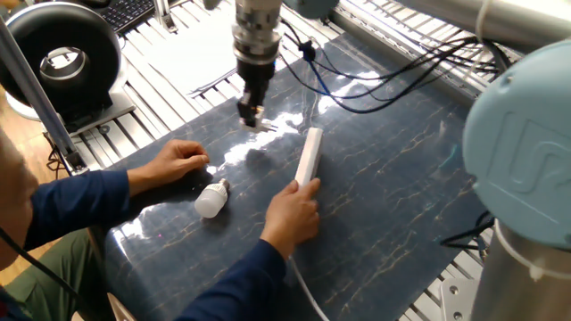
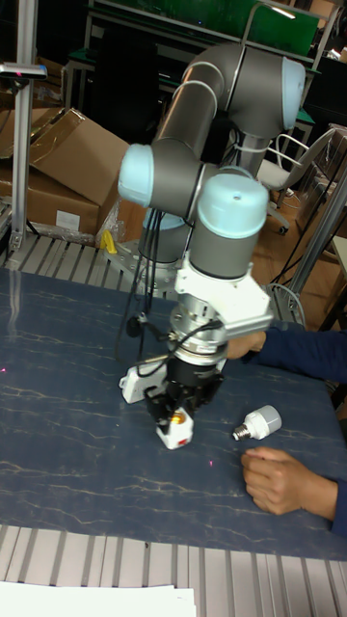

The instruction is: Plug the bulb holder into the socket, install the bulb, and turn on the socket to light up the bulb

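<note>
My gripper [image 1: 252, 111] [image 2: 177, 413] is shut on the bulb holder [image 1: 257, 119] [image 2: 175, 431], a small white cube with an orange-brown opening and metal prongs. It hangs just above the mat, a little left of the far end of the socket [image 1: 309, 159] [image 2: 135, 383]. The socket is a slim white strip lying on the mat, and a person's hand [image 1: 293, 214] holds its near end. The bulb [image 1: 211, 199] [image 2: 256, 422] lies on its side on the mat, apart from the gripper.
The person's other hand [image 1: 178, 160] rests on the mat beside the bulb. Black cables [image 1: 375, 85] cross the mat's far side. A black round device [image 1: 62, 53] stands at the back left. The arm's large grey joint [image 1: 526, 160] fills the right foreground.
</note>
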Robot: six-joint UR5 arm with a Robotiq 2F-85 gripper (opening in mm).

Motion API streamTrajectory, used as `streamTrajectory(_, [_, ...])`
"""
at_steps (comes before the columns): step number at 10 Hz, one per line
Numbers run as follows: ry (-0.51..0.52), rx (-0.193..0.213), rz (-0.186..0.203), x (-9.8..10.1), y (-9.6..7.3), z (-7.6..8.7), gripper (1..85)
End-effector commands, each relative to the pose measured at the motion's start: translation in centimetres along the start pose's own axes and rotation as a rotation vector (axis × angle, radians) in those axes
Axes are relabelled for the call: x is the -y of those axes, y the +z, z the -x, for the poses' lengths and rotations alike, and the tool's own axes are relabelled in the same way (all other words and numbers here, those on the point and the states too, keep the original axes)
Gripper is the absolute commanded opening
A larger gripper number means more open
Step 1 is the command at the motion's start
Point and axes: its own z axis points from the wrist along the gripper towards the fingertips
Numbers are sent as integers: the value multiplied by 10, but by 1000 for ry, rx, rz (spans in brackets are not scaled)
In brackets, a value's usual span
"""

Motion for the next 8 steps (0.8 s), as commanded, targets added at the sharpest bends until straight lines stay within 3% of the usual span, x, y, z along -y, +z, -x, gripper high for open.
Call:
streamTrajectory(1, [1,-10,-24,11,9,-26,13])
streamTrajectory(6, [13,-31,-36,13,9,-36,13])
streamTrajectory(8, [48,-30,-21,0,15,-33,13])
